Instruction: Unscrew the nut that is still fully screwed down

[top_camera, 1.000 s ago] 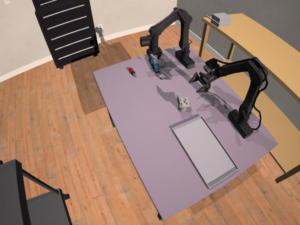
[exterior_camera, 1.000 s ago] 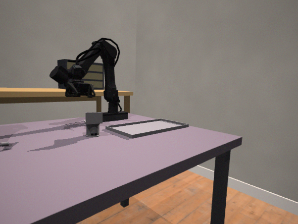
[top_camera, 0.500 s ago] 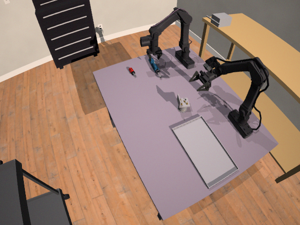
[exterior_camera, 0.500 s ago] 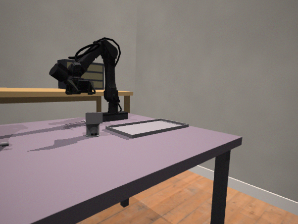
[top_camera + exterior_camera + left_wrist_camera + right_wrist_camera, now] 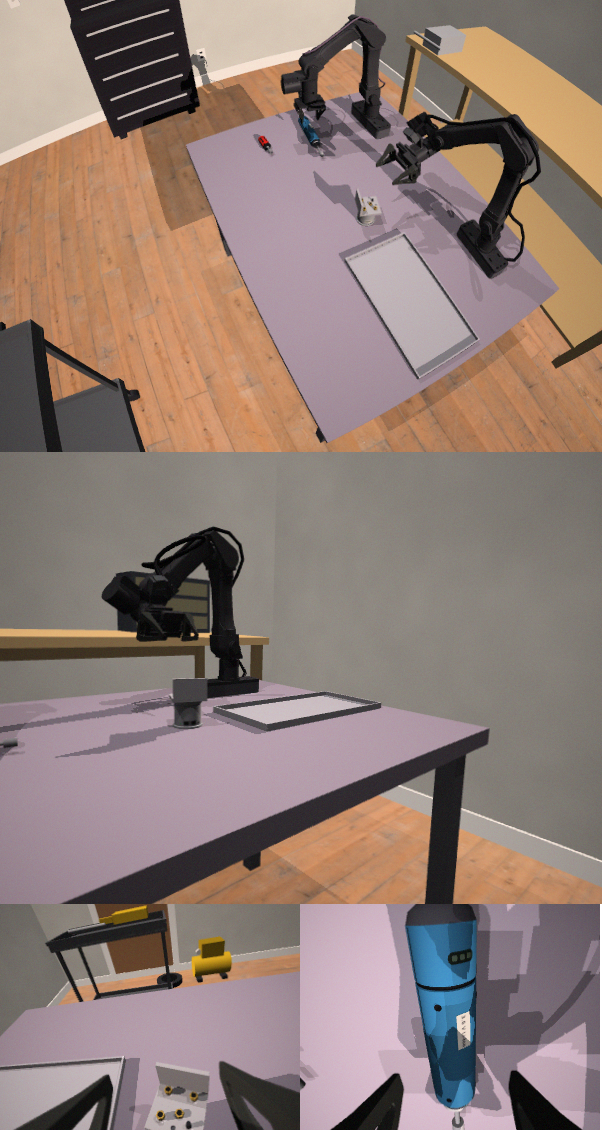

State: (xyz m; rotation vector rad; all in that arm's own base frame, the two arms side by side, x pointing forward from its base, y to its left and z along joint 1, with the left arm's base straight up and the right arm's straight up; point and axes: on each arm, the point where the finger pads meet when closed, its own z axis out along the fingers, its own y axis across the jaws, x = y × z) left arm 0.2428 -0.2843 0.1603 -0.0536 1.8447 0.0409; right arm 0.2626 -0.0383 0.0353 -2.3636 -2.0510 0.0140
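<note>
The joint module [image 5: 367,219] [image 5: 188,714] stands upright on the table. Its L-shaped bracket [image 5: 367,203] [image 5: 189,689] [image 5: 182,1076] sits on top, with several brass-coloured nuts; I cannot tell which is fully down. The module's body is hidden in the left wrist view. My left gripper [image 5: 389,173] [image 5: 169,638] [image 5: 163,1075] is open and empty, raised on the arm-base side of the module. The blue electric nut driver [image 5: 309,132] [image 5: 450,1019] lies on the table, socket end low in the right wrist view. My right gripper [image 5: 310,117] [image 5: 454,1079] is open above it, fingers either side of its barrel.
A short red tool [image 5: 263,142] lies beyond the driver, towards the table's far-left edge in the top view. A shallow pale tray [image 5: 410,300] [image 5: 295,709] [image 5: 59,1102] lies beside the module. The two arm bases stand along one table edge.
</note>
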